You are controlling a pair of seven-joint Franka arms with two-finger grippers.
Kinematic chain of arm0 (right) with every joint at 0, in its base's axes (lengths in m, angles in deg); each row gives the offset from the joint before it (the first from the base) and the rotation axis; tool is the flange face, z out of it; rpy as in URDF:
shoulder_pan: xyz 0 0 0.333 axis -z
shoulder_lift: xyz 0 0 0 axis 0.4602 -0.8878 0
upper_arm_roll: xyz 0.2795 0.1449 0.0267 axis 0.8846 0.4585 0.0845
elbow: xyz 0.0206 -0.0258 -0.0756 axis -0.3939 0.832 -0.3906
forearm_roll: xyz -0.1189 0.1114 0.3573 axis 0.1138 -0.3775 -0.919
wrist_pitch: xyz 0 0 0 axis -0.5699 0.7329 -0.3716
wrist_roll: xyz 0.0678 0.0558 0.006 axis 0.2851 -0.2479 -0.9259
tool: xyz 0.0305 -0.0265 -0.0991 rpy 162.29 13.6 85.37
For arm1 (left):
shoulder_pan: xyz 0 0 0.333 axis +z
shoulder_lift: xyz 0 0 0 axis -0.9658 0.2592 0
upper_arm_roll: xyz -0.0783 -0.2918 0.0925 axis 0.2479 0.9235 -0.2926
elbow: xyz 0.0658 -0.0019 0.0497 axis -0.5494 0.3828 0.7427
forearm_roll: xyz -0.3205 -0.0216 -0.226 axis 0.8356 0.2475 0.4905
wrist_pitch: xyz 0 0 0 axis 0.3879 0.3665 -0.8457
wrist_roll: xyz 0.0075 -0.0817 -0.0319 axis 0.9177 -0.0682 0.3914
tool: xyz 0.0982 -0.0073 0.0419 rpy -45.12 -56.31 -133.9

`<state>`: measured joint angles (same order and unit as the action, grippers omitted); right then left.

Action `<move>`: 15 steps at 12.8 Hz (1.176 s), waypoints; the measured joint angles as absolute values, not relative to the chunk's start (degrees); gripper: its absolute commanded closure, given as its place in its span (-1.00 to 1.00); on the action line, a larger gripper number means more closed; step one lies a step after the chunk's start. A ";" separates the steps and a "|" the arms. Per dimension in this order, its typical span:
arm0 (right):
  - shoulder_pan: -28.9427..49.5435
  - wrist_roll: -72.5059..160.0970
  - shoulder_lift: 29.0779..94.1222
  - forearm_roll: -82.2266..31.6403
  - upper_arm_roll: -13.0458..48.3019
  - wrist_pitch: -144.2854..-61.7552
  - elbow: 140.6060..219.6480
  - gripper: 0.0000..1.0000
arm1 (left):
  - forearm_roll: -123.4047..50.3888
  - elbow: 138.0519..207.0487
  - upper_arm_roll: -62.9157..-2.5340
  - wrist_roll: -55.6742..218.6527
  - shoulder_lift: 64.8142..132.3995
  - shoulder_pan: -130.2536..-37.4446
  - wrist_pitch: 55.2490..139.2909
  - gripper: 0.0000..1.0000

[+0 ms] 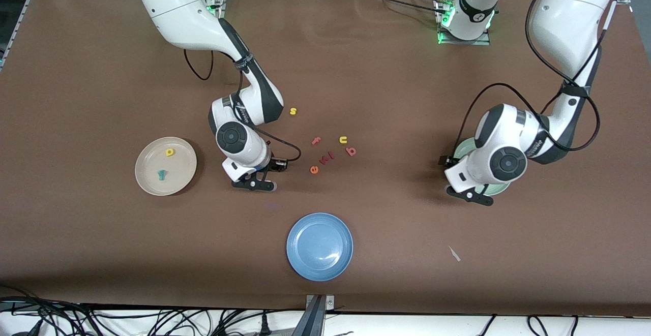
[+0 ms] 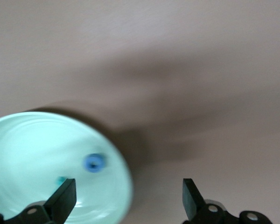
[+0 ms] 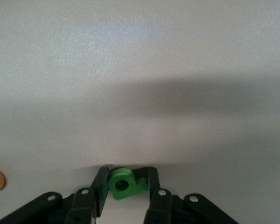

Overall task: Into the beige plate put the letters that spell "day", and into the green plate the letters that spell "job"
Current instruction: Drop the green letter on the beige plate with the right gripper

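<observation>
Here the right gripper pinched the green "d" just above the table, between the beige plate and the loose letters. The left gripper hung with fingers spread over the green plate, where the blue "o" lay.
</observation>
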<state>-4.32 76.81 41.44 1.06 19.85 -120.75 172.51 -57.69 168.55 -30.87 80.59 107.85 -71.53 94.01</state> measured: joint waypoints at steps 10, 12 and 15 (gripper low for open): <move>-2.70 61.44 47.98 1.04 7.76 -102.36 171.00 0.74 | -51.55 165.05 -27.82 43.05 109.94 -83.02 97.72 -1.00; -2.69 58.51 50.32 1.04 5.51 -102.34 174.60 0.74 | -51.54 164.88 -27.76 31.77 111.57 -86.24 101.79 -1.00; -2.65 49.92 52.66 1.04 0.97 -102.25 179.18 0.74 | -51.54 164.78 -27.82 17.96 113.98 -91.84 105.27 -1.00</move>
<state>-2.65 49.92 52.66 1.04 0.97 -102.25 179.18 -51.54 164.78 -27.82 17.96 113.98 -91.84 105.27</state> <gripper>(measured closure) 0.612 0.000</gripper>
